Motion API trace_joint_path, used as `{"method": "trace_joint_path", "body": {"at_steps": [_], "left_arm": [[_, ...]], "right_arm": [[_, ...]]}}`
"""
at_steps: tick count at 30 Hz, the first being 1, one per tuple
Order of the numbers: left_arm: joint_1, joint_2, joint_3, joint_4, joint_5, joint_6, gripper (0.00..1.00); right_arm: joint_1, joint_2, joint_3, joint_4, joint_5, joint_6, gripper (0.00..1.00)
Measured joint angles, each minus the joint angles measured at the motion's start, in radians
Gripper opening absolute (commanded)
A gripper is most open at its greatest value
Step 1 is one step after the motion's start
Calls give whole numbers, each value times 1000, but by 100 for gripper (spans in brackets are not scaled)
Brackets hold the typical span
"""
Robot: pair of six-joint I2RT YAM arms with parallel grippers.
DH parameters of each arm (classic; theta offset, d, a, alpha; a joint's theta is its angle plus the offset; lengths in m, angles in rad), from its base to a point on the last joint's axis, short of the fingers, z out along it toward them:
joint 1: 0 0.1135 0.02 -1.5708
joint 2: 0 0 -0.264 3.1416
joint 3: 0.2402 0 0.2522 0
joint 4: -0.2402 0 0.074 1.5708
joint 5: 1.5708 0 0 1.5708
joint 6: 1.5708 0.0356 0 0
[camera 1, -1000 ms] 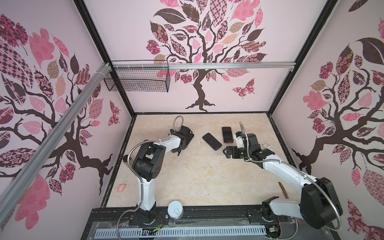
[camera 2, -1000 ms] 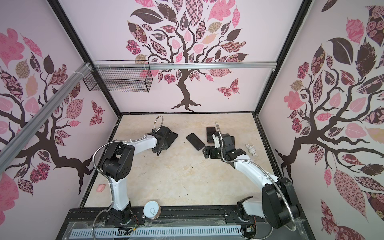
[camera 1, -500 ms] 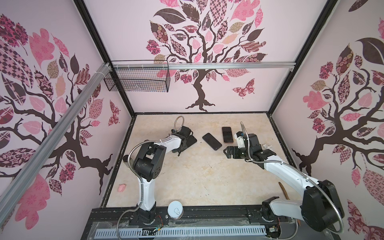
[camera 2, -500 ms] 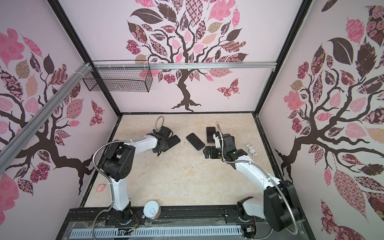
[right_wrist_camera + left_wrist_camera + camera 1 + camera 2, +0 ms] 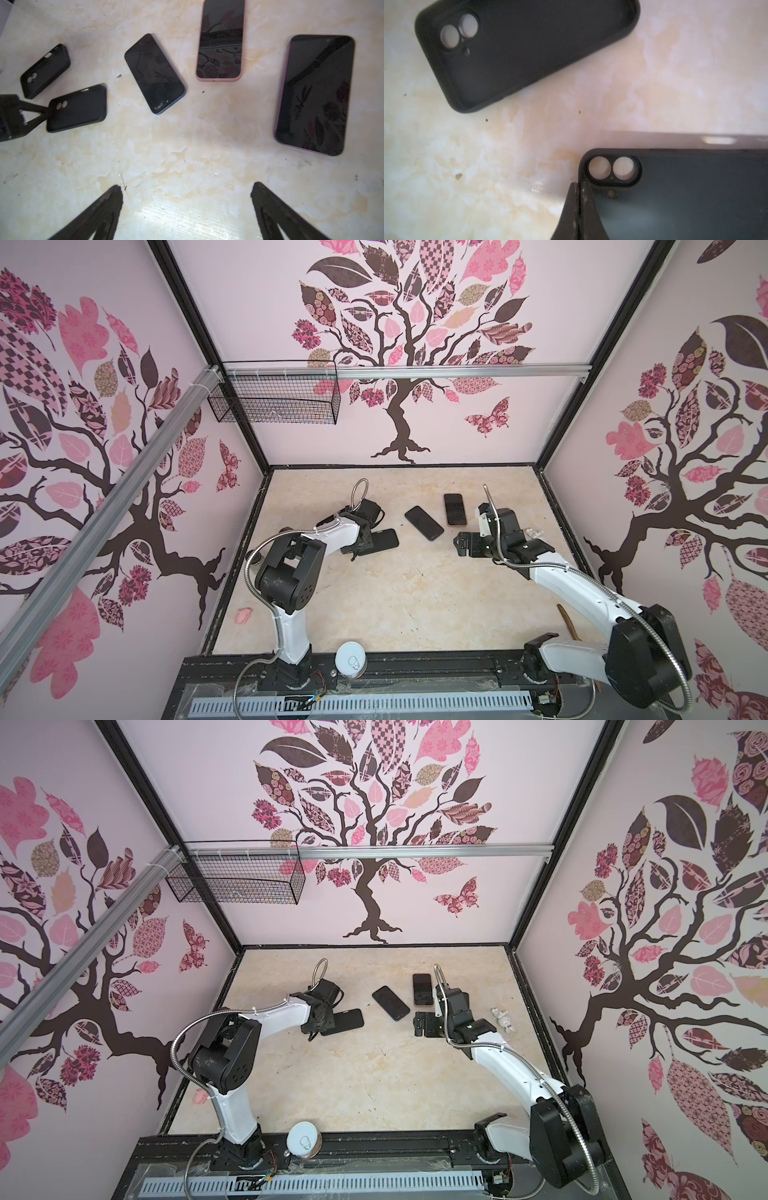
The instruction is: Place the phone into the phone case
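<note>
Two grippers, two states. Left gripper point(image 5: 579, 186) is pressed together, pinching the rim of the black phone case point(image 5: 685, 199) at the corner by its camera cutouts. Can't tell if the case is off the desk point(image 5: 519, 158). Second case point(image 5: 525, 47) lies near it, not touching. Right gripper point(image 5: 186, 186) is spread wide over bare desk, holding nothing. Three phones lie screen-up beyond it: dark phone point(image 5: 154, 73), pink-edged phone point(image 5: 220, 41) and purple-edged phone point(image 5: 315, 93), all apart. In both top views the dark phone point(image 5: 424, 523) sits between the held case point(image 5: 382, 540) and the pink-edged phone point(image 5: 454, 509).
</note>
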Motion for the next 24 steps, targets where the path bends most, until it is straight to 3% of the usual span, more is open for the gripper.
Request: {"method": "trace_joint_path", "body": {"at_steps": [8,24], "left_arm": [[-113,-95,-70,-43,64,32,0],[-222,-310,-332,-30,154,-22,1]], "right_arm": [[0,1,0,-13,160,14,100],[0,19,1,-60,252,14,100]]}}
